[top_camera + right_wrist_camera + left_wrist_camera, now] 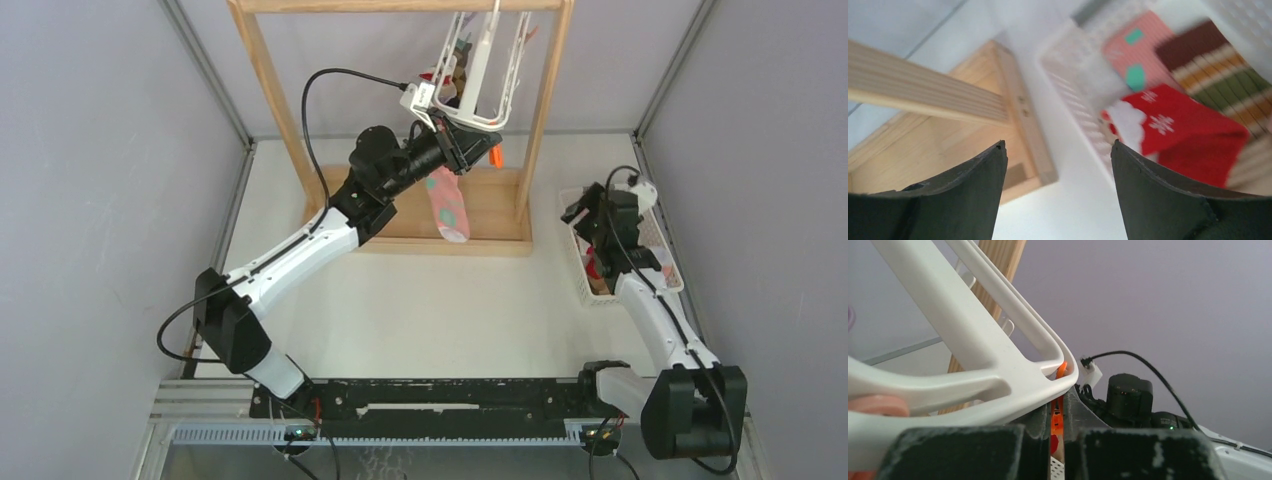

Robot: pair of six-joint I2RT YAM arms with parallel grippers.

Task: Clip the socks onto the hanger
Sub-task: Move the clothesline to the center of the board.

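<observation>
The white hanger (478,75) hangs from the wooden rack's top bar; its frame (973,365) fills the left wrist view. My left gripper (472,150) (1058,427) is shut on an orange clip (1059,412) (495,155) at the hanger's lower corner. A pink sock with teal dots (448,205) hangs just below that gripper, its top hidden behind it. My right gripper (585,220) (1058,145) is open and empty above the left edge of the basket. In the basket lie a red snowflake sock (1183,132), a pink sock with teal dots (1140,52) and a striped sock (1218,60).
The tall wooden rack (265,75) stands at the back on a wooden base (495,215) (948,150). The white slatted basket (578,255) (1073,95) sits at the right by the wall. Grey walls close in both sides.
</observation>
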